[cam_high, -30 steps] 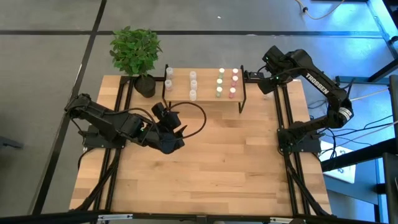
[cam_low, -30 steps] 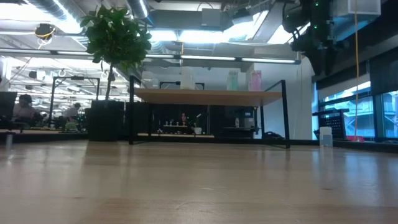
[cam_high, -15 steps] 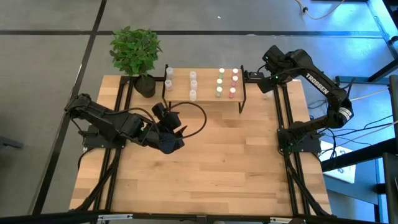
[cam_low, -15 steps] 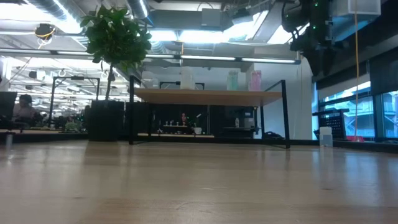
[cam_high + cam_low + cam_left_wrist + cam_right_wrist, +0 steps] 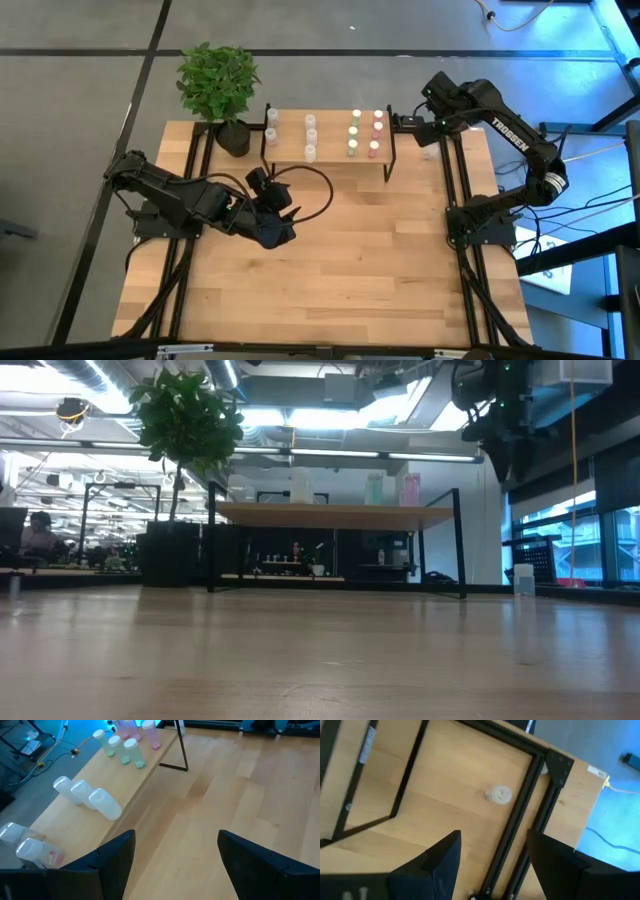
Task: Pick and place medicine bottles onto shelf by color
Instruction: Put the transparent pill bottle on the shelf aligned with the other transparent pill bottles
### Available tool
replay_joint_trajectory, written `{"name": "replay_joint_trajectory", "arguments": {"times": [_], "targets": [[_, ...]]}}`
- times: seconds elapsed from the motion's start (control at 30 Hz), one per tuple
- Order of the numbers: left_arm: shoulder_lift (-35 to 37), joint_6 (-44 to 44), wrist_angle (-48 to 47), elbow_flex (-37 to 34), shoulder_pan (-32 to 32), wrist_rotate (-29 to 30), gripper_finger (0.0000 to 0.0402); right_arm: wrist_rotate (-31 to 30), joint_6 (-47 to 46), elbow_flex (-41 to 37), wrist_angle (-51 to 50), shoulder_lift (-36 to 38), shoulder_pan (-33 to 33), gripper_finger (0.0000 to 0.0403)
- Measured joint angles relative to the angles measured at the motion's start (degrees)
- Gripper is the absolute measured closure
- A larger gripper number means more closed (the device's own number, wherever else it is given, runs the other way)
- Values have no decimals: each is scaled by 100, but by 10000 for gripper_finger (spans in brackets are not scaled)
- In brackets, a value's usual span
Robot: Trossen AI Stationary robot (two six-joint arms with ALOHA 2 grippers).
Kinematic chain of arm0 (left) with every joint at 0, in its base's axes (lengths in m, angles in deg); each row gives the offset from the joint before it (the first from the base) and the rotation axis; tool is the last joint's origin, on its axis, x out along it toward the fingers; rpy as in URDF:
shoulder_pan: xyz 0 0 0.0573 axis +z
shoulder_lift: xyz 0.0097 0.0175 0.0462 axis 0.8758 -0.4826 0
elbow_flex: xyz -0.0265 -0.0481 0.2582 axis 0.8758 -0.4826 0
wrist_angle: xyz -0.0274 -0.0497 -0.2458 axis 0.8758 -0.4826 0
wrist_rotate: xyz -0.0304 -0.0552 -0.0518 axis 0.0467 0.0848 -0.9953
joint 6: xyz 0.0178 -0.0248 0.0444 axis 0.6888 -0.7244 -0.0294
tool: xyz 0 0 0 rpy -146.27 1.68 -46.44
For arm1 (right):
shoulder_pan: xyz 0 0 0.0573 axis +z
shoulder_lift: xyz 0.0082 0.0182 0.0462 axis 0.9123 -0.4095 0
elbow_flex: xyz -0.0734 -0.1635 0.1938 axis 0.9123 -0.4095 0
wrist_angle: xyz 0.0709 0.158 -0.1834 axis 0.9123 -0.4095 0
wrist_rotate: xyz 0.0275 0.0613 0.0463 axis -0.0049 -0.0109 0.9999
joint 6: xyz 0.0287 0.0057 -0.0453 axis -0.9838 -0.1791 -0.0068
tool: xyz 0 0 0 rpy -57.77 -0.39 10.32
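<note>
Two dark arms share the wooden table (image 5: 330,270), whose whole near half lies bare, with wide room between the arm bases. Across the far edge stands the shelf (image 5: 330,150), a pale board on thin black legs, with a potted plant (image 5: 218,85) just beside its left end.

On the shelf the medicine bottles (image 5: 352,132) stand in short rows by body colour: white ones at the left end and middle, green next, pink at the right end. One more bottle (image 5: 500,795) stands alone on the tabletop past the shelf's right end, close to the black rail of the right arm's mount; its cap is white.

Over that corner hangs the right gripper (image 5: 440,133), raised above the tabletop, just off the shelf's right end. Its fingers (image 5: 440,862) are spread apart with nothing between them, and the lone bottle shows beyond them, untouched.

Left of centre, the left gripper (image 5: 283,193) sits high in front of the shelf, aimed along its near edge. Its fingers (image 5: 117,852) are likewise spread wide, empty, clear of board and bottles.

Compared with a second ago, the left gripper, the right arm and every bottle stand as they were.
</note>
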Motion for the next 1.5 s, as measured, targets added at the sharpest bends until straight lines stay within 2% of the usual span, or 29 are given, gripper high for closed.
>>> {"name": "replay_joint_trajectory", "arguments": {"times": [0.17,0.27,0.43,0.53,0.63,1.13,1.3,1.5], "targets": [[0,2,0,0,0,0,124,54,240,0,166,0,0,174],[0,2,-1,2,0,0,124,247,167,-1,40,-21,0,159],[0,4,0,4,0,2,124,387,127,-286,64,-28,-4,96],[0,4,0,7,0,2,124,238,93,-622,247,-33,-2,56],[0,4,0,7,0,2,124,159,28,-868,502,-33,-4,34],[0,4,0,7,-1,2,124,390,747,-2104,1956,-48,-59,28],[0,4,2,7,-2,2,124,-280,281,-2497,2369,-50,-86,28],[-2,4,2,7,0,2,124,-344,292,-2703,2729,-48,-105,28]]}}
